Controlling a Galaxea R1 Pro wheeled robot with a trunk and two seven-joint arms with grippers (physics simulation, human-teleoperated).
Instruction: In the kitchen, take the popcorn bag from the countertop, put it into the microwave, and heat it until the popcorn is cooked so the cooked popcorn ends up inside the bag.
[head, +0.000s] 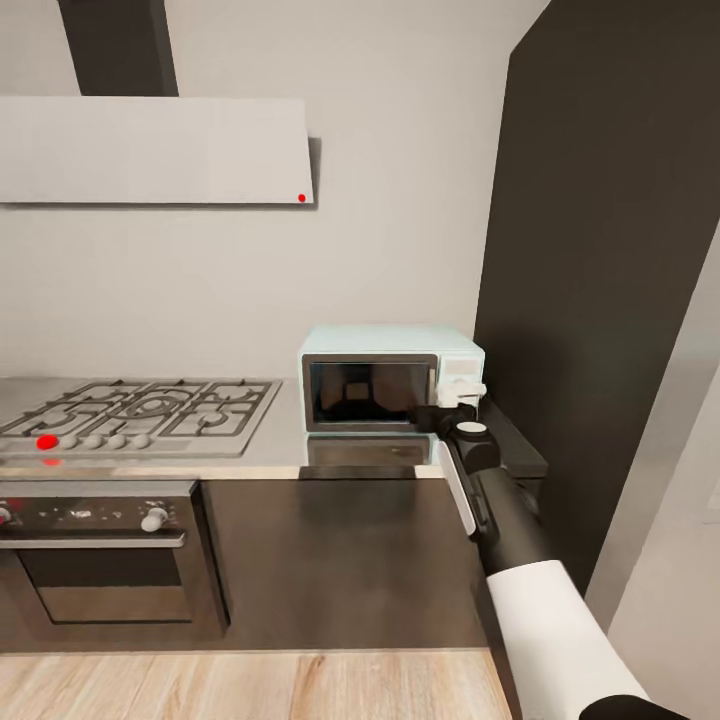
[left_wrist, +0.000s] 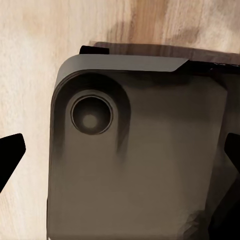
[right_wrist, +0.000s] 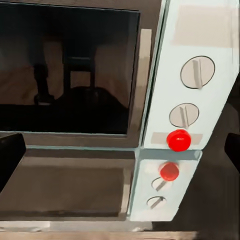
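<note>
Hiding part of the microwave (head: 385, 385) panel, right hand (head: 462, 402), fingers apart; left hand (left_wrist: 120, 160) likewise spread.

gas hob (head: 150, 410) | oven (head: 100, 560) below | hood (head: 155, 150) above

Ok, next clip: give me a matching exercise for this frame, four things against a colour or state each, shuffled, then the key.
Things:
1. microwave door
2. microwave button
3. hob
4. right end effector

States:
A. red
B. at the microwave's control panel
C. shut, dark glass
D. grey with black grates, left of the microwave

Pairs: 1-C, 2-A, 3-D, 4-B
</note>
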